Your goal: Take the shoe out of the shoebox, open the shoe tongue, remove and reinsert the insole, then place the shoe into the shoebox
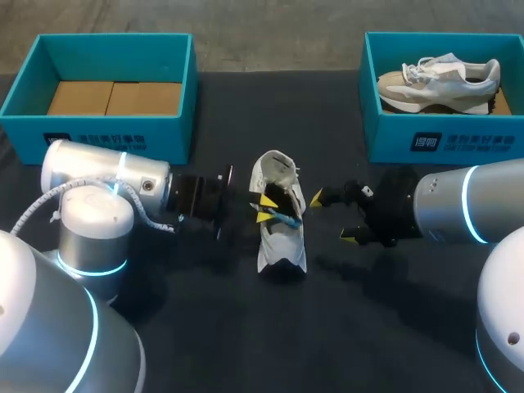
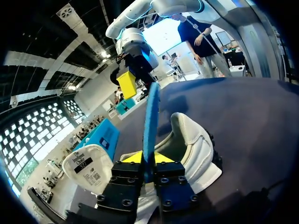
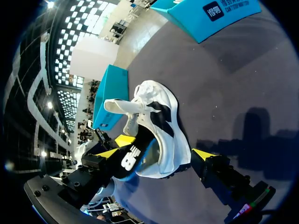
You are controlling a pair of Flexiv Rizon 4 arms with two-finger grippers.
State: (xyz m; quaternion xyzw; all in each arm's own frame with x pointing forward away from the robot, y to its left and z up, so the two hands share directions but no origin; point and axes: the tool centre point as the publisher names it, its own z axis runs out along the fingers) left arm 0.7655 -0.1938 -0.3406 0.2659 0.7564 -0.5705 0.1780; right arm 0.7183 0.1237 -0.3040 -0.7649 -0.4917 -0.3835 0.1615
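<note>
Head view has the shoe (image 1: 282, 246) on the tabletop (image 1: 246, 327). Left fingers (image 1: 264, 216) pinch the insole (image 1: 284, 218) at the shoe's opening; right fingers (image 1: 349, 237) gape empty beside the shoe. Unbraced, the shoe may skid and the insole buckle or slip free.

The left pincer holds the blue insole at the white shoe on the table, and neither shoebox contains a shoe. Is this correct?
Not fully: the head view shows a second shoe in the right shoebox; only the left shoebox has none. The left pincer does hold the blue insole.
</note>
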